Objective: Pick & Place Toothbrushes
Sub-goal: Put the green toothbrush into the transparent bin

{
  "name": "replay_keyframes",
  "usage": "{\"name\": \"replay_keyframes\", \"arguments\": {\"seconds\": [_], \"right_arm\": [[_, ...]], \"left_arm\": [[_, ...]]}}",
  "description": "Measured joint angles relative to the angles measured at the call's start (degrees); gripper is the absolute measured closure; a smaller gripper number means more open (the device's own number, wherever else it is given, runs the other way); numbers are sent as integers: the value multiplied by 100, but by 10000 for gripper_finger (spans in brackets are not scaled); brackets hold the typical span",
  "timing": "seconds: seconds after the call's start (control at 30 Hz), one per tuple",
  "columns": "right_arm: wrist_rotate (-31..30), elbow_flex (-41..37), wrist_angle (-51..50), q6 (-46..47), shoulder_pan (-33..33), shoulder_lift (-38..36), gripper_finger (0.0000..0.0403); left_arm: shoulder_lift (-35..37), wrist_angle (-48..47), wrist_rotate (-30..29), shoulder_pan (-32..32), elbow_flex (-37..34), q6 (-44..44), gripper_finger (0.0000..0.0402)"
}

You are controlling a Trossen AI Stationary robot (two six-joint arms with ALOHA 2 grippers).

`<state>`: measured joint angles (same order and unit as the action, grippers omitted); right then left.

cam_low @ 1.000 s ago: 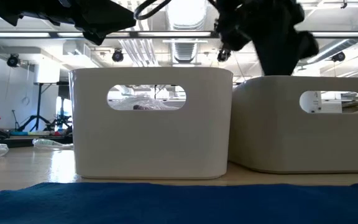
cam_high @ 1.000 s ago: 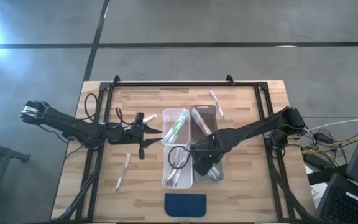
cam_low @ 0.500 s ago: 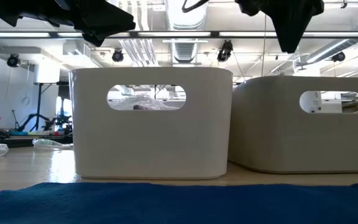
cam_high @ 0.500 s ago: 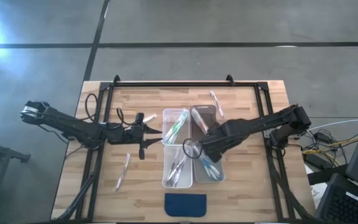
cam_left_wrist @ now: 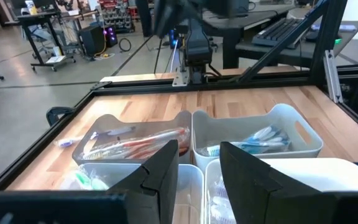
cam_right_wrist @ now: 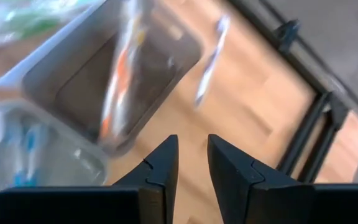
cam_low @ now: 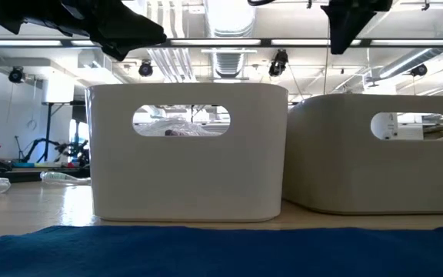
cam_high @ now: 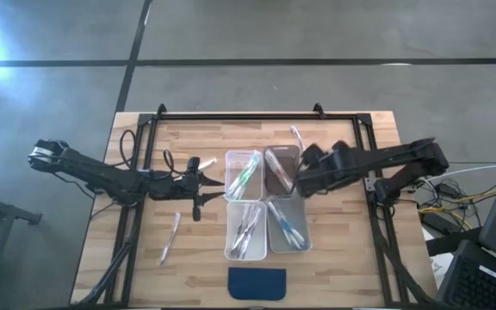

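Four clear bins stand two by two at mid-table. Green toothbrushes (cam_high: pixel 244 172) lie in the far left bin, pink ones (cam_right_wrist: pixel 120 68) in the far right bin (cam_high: pixel 281 166), blue ones (cam_high: pixel 289 229) in the near right bin, and whitish ones (cam_high: pixel 244 232) in the near left bin. Loose toothbrushes lie flat on the wood: one (cam_high: pixel 299 143) beyond the far right bin and one (cam_high: pixel 170 237) at the near left. My right gripper (cam_right_wrist: pixel 192 152) hangs above the far right bin's near right corner, narrowly open and holding nothing. My left gripper (cam_left_wrist: pixel 199 163) waits open and level, left of the bins.
A dark blue pad (cam_high: pixel 257 282) lies at the table's near edge, in front of the bins. A black frame rail (cam_high: pixel 239 115) runs round the table. Bare wood lies left and right of the bins.
My right gripper has risen out of the near right bin and drawn back toward the table's far right, tipping as it went. It now hangs over the far right bin. The blue toothbrushes stay in the near right bin.
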<state>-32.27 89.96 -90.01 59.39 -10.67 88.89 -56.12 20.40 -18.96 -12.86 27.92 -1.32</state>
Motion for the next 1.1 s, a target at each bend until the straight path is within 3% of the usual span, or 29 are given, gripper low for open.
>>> {"name": "replay_keyframes", "arguments": {"seconds": [0.2, 0.47, 0.77, 1.1], "right_arm": [[-548, -142, 33, -358, 798, -411, 334], [-639, -595, 557, -1255, 2281, -739, 314], [716, -1655, 2685, -3264, 3850, -873, 280], [855, -2671, 3093, -3805, 4762, -986, 241]], "left_arm": [[0, -8, 0, 0, 0, 0, 278], [0, -8, 0, 0, 0, 2, 278], [0, -8, 0, 0, 0, 2, 278], [0, -8, 0, -1, 0, 2, 278]]}}
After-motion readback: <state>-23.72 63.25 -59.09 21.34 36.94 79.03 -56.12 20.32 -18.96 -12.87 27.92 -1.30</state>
